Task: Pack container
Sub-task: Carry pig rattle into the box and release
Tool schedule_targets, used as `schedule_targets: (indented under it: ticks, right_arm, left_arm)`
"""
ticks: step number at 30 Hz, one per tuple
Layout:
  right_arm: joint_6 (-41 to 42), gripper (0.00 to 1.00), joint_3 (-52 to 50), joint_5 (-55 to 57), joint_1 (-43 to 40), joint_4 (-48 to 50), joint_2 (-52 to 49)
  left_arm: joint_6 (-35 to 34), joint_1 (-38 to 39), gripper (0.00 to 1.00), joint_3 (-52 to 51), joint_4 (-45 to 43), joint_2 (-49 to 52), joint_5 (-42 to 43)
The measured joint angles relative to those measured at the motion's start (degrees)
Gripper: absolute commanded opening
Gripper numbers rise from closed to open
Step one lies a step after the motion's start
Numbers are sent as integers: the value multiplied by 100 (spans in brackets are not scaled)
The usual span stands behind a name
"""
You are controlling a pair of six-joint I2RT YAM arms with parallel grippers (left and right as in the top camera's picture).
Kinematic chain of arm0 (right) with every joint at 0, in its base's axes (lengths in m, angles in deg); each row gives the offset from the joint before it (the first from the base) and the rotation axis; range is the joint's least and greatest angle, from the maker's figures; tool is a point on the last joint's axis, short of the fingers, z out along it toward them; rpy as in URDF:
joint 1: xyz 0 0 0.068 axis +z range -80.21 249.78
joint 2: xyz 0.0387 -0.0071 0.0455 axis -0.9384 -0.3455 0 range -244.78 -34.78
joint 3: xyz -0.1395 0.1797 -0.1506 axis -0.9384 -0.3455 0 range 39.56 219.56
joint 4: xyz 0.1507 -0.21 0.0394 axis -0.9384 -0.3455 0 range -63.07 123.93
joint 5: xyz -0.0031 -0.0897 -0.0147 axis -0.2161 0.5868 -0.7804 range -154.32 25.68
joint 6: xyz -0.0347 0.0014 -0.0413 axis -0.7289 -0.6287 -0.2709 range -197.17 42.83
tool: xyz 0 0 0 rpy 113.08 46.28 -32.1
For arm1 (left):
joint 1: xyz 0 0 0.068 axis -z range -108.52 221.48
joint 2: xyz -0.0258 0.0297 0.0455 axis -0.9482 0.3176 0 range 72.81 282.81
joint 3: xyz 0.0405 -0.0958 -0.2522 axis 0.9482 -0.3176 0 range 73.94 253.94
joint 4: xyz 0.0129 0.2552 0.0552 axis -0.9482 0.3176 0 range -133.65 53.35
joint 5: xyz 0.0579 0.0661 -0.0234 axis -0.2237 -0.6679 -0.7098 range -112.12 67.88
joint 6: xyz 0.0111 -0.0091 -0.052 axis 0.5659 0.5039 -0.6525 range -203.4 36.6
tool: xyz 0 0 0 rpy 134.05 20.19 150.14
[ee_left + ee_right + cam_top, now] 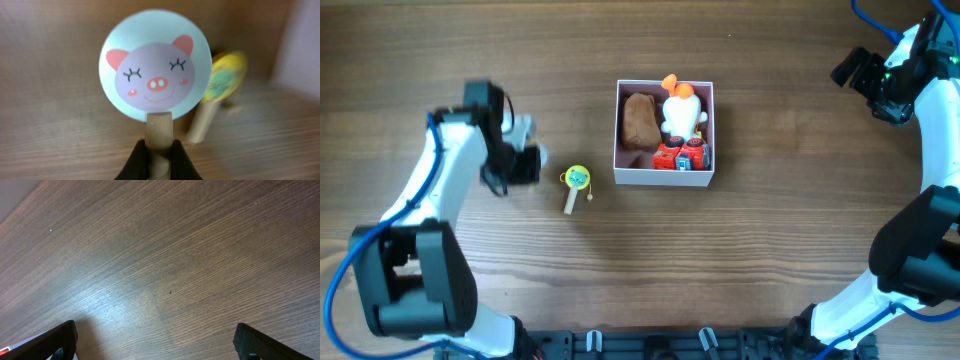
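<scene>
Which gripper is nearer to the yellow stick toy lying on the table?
Left. The left gripper is close beside the yellow stick toy; the right gripper is far off, beyond the container.

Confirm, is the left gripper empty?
No, the left gripper is shut on the wooden stem of a pig-face stick toy.

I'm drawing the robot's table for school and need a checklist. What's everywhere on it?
Surface: wooden table.
Job's things: container holds a brown toy, white toy and red toy; yellow stick toy lies on the table to its left.
Clutter: nothing seen.
Grippers: left gripper shut on the pig-face stick toy; right gripper open, holding nothing.
Cables: blue cable along the left arm, another near the right arm.
Surroundings: black rail at the near edge.
</scene>
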Motion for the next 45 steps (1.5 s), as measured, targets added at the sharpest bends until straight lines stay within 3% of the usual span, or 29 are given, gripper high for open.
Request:
schedule_targets:
  ticks: [6, 15, 16, 18, 22, 23, 24, 25, 30, 33, 39, 45]
  right_arm:
    - [0, 100, 0, 0, 0, 0, 0]
    - [0, 100, 0, 0, 0, 0, 0]
    - [0, 100, 0, 0, 0, 0, 0]
    - [0, 100, 0, 0, 0, 0, 0]
    - [0, 100, 0, 0, 0, 0, 0]
    - [0, 100, 0, 0, 0, 0, 0]
    - [0, 100, 0, 0, 0, 0, 0]
    - [0, 100, 0, 0, 0, 0, 0]
    - [0, 100, 0, 0, 0, 0, 0]
    - [0, 100, 0, 0, 0, 0, 0]
    - [0, 100, 0, 0, 0, 0, 0]
    - [0, 100, 0, 0, 0, 0, 0]
  left_arm:
    - [-9, 918, 4, 1364, -11, -503, 321]
    - [846, 2688, 4, 1397, -999, -350, 275]
    - [990, 2872, 7, 1397, -1056, -293, 203]
    - [1252, 3101, 27, 1397, -1126, -129, 109]
    - [1534, 3189, 33, 1397, -1239, 407, -46]
    - [1561, 3178, 39, 1397, -1244, 597, -111]
    - [1598, 3171, 47, 1397, -1235, 782, -173]
    - [1609, 3158, 74, 1397, -1224, 942, -232]
    - [1628, 3112, 84, 1388, -1231, 1147, -494]
    - [1397, 3101, 100, 1513, -1139, 1084, -798]
    - [737, 2992, 100, 1832, -610, 442, -981]
    - [400, 2780, 95, 2004, 619, -354, -903]
